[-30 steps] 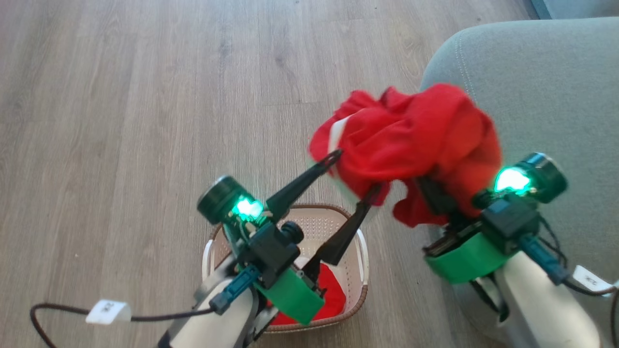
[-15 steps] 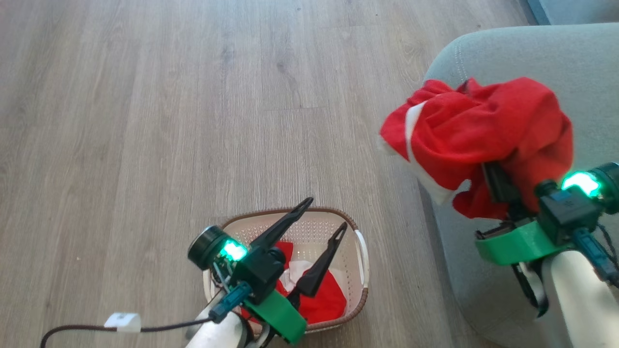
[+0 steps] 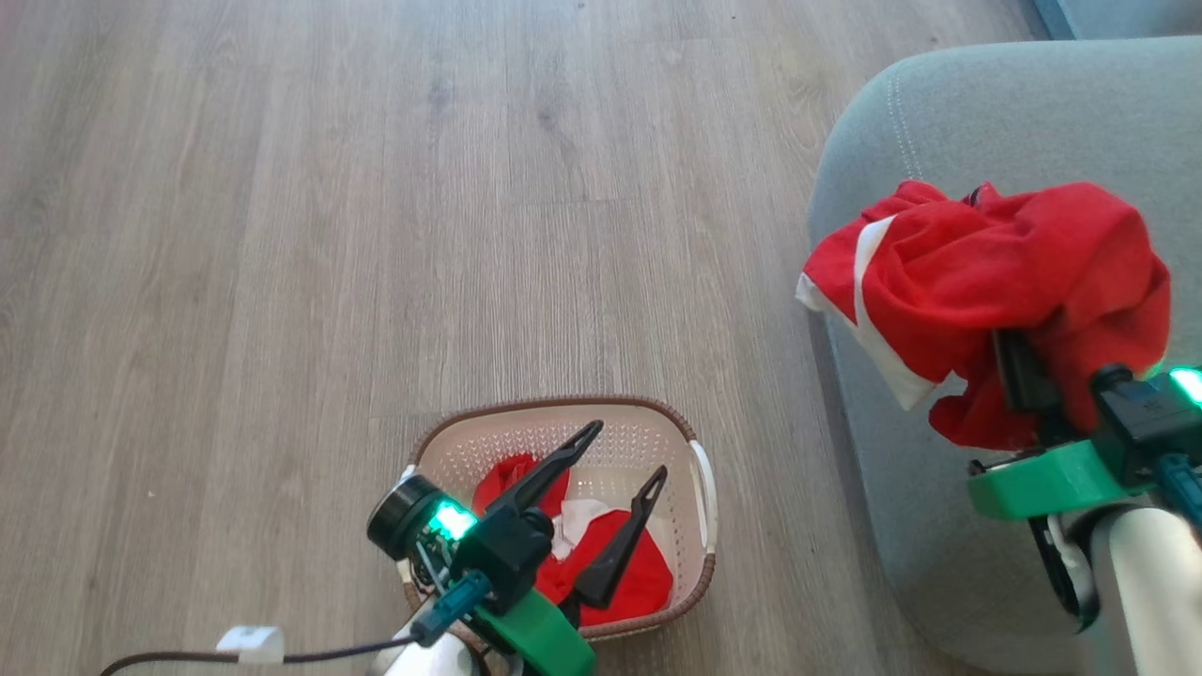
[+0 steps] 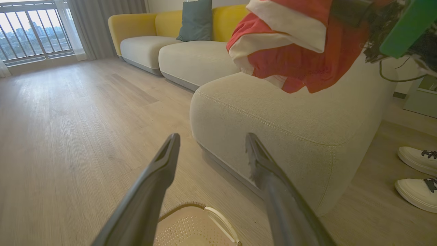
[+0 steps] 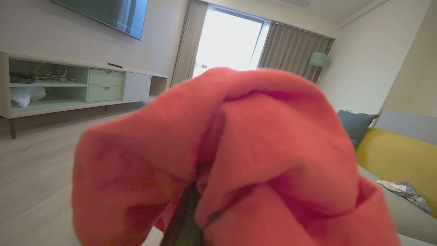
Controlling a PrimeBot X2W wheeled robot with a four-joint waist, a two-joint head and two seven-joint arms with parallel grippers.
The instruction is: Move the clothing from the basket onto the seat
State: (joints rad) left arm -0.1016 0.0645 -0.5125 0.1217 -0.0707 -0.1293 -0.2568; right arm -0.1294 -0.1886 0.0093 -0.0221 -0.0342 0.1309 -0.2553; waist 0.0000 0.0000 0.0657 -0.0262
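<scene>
Holding red clothes [image 3: 1014, 263] up in right claw [image 3: 1019, 361], clamped tight, above seat [image 3: 986, 113] edge. Next: lower, let go. Left claw [image 3: 629, 449] wide apart over basket [image 3: 702, 469]; more clothes [image 3: 620, 573] inside.

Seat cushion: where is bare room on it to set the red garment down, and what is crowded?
The seat shows a bare top, from the stitched corner seam inward, under and beyond the hanging red garment. Crowded: the basket, where a second red garment lies beneath the open left gripper.

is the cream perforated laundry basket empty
No, a red fabric garment with a white band lies crumpled inside the cream perforated plastic laundry basket.
</scene>
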